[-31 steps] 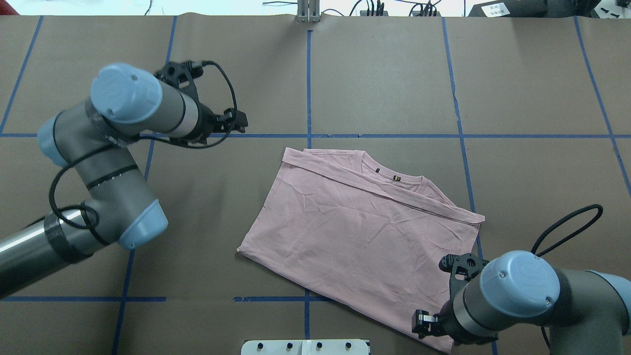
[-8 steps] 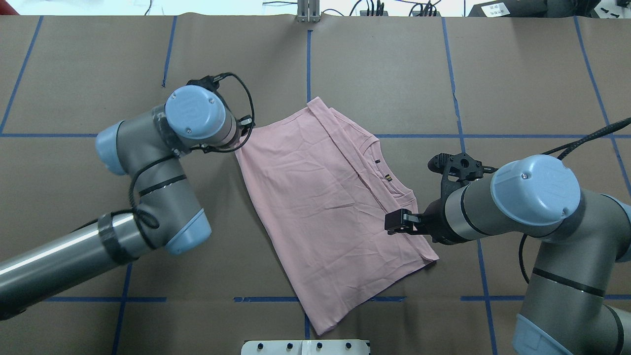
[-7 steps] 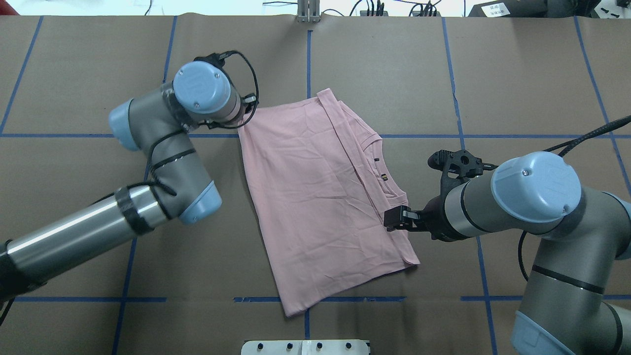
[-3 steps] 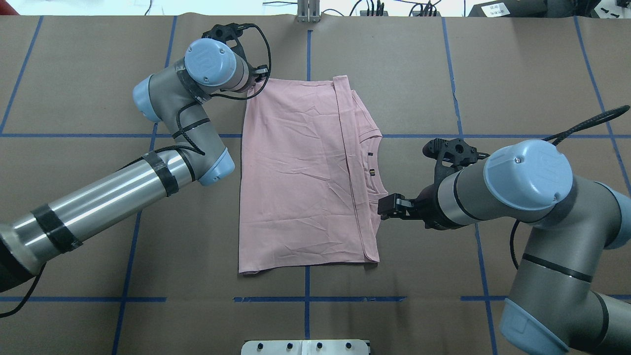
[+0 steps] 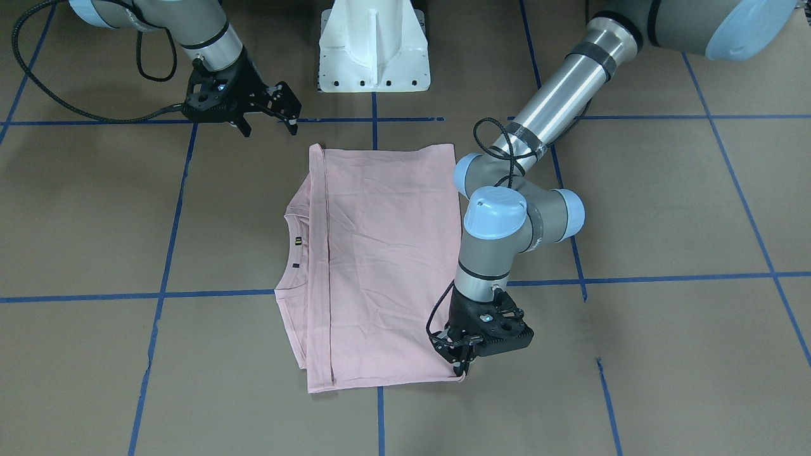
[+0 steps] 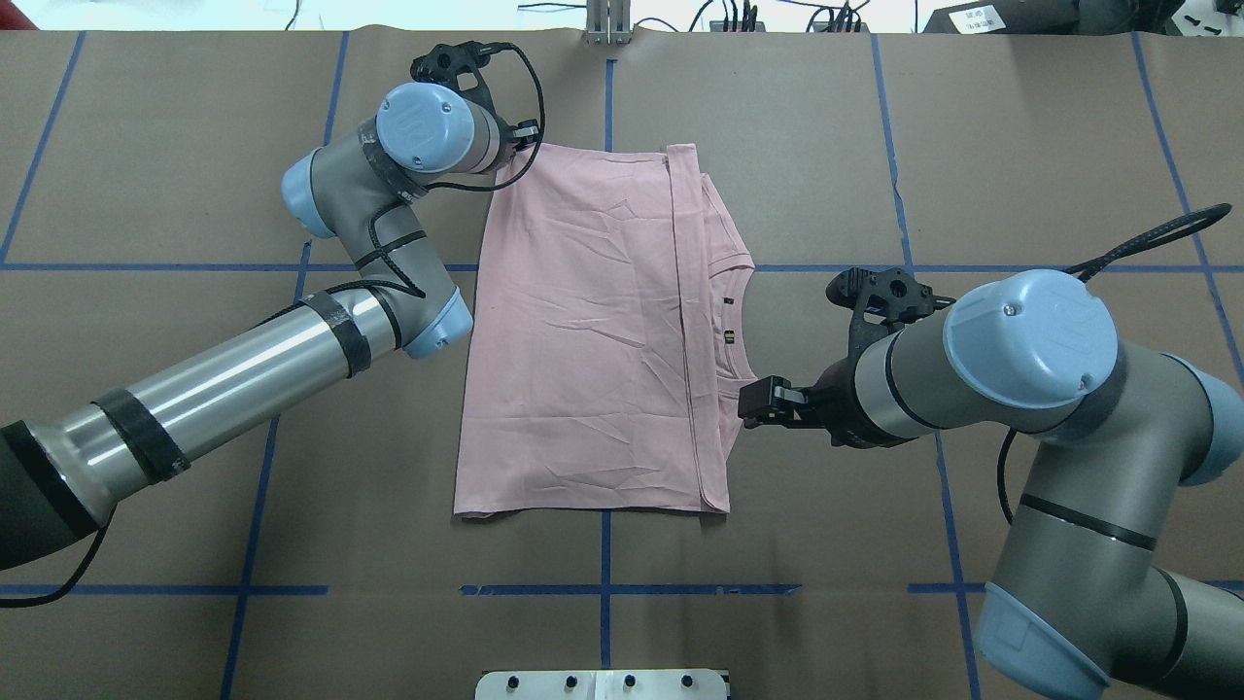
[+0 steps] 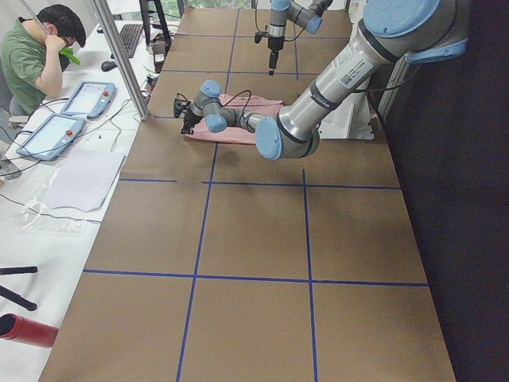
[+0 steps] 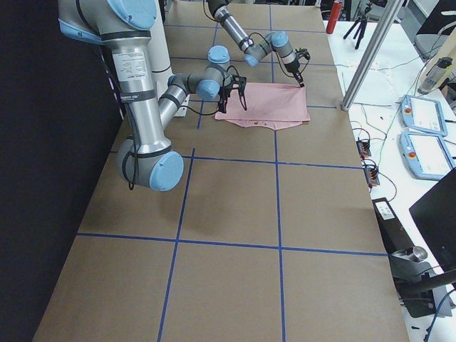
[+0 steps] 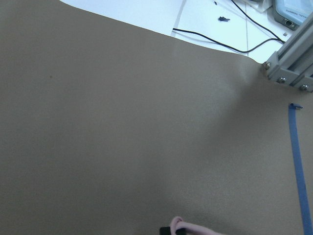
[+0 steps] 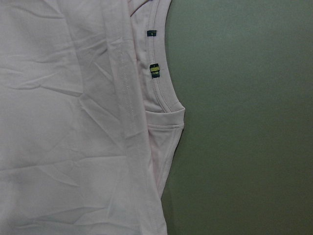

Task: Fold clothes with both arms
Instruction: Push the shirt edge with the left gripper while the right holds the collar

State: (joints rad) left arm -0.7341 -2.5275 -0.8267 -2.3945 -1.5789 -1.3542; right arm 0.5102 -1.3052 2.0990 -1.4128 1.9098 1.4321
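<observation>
The pale pink T-shirt [image 6: 583, 331] lies folded and flat in the middle of the table, plain back up, with its collar [image 10: 161, 83] on the right side. It also shows in the front view [image 5: 386, 253]. My left gripper [image 5: 464, 366] is shut on the shirt's far left corner, low at the table. A bit of pink cloth [image 9: 188, 229] shows at the fingertips in the left wrist view. My right gripper [image 5: 269, 130] is open and empty, raised beside the shirt's collar edge. In the overhead view it is at the shirt's right edge [image 6: 763, 408].
The brown table cover is marked with blue tape lines [image 6: 606, 87]. The white pedestal base [image 5: 374, 50] stands at the robot's side. A metal post [image 6: 607, 24] stands at the far edge. An operator [image 7: 36, 48] and tablets [image 7: 83, 99] are beyond the far side.
My left gripper has pulled the shirt's corner toward the far edge, turning the shirt until it lies square with the tape lines. My right gripper let go of the shirt and rose beside the collar.
</observation>
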